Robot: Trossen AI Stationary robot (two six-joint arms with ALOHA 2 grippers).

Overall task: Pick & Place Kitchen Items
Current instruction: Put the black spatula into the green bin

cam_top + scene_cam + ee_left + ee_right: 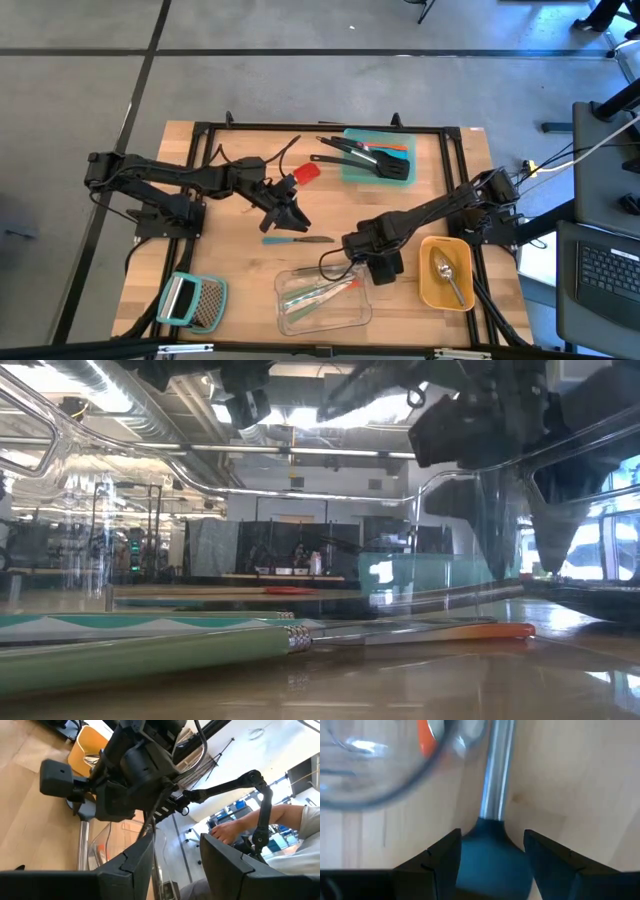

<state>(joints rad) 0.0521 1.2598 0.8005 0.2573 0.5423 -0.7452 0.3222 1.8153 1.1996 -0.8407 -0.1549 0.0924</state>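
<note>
Your right gripper point(372, 262) sits low over the counter point(240, 270) at the far right corner of the clear container point(322, 300), between it and the yellow container point(446, 272) that holds the silver spoon point(447, 275). Its fingers point(432, 865) stand apart on either side of a dark utensil head with a steel handle point(495, 770); you cannot tell whether they press it. Your left gripper point(290, 212) hangs mid-counter just beyond a slim teal tool point(285, 239), its fingers point(131, 865) part open with nothing between them. The red spatula point(303, 174) lies near it, black spatulas point(375, 160) rest in the teal container point(380, 155), and teal, green and orange tools point(320, 293) fill the clear one.
</note>
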